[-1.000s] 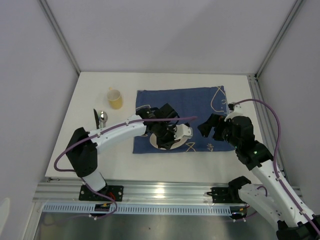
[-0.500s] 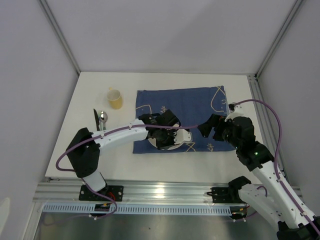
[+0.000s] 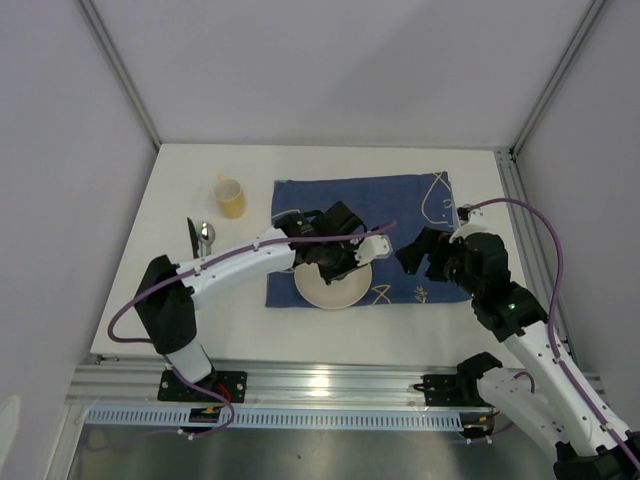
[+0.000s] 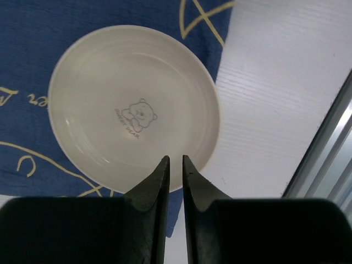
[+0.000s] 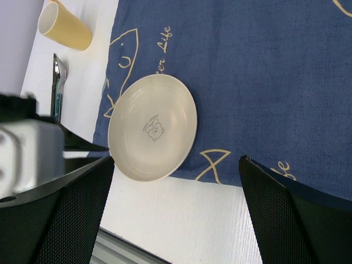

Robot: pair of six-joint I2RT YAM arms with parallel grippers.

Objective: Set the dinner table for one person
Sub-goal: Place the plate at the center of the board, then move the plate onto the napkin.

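Left wrist view: left hand [image 4: 176, 158] empty, fingers a narrow slit apart, above the rim of the plate [image 4: 132, 104], which lies at the blue cloth's [image 4: 33, 33] edge. Right hand [image 5: 176, 160] spread wide, empty. White worktop [image 4: 275, 82] underlies all. Yellow cup [image 3: 231, 197] and spoon [image 3: 205, 235] lie left of the cloth.

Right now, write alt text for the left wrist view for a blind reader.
A cream plate with a small bear print lies flat on a dark blue cloth with yellow line drawings, its rim overhanging the cloth's edge onto the white dinner table. The left gripper points at the plate's near rim, fingers almost together and holding nothing.
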